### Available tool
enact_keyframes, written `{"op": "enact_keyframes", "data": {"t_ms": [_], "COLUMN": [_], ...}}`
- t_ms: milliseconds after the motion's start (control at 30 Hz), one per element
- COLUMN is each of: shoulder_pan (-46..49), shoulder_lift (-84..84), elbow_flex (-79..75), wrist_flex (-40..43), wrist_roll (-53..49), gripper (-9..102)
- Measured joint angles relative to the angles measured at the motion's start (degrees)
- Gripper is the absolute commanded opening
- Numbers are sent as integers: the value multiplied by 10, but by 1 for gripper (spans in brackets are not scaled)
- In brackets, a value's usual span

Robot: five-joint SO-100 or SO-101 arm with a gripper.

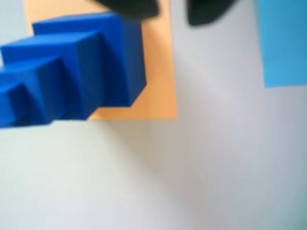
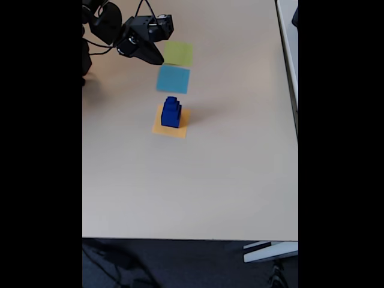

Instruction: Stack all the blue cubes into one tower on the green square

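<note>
The blue cubes (image 2: 171,112) stand stacked in one tower on the orange square (image 2: 170,126), largest at the bottom and smaller ones stepping upward. In the wrist view the same tower (image 1: 79,72) lies across the upper left of the picture as a row of four blue steps, with the orange square (image 1: 160,67) showing behind and beside it. No brand, label or writing can be read on any of the cubes or squares.

In the fixed view the three flat squares lie in a short line on the pale desk (image 2: 210,180): the orange one nearest the camera, the light-blue square (image 2: 173,78) just beyond it, and the green square (image 2: 179,53) farthest away. The green square is bare, with no cube on it. The light-blue square (image 1: 283,43) also appears at the right edge of the wrist view.

The black hand (image 2: 153,58) hangs above the desk beside the green square's left edge in the fixed view, well apart from the tower. It holds nothing; in the wrist view two dark fingertips (image 1: 206,12) show blurred at the top edge with a gap between them, but the hand is almost fully closed.
</note>
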Motion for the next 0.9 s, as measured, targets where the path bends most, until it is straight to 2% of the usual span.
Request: {"op": "enact_keyframes", "data": {"t_ms": [700, 900], "shoulder_pan": [68, 76], "shoulder_lift": [-68, -81], "elbow_flex": [-31, -37], "wrist_flex": [-29, -50], "wrist_roll": [-16, -30], "gripper": [4, 0]}}
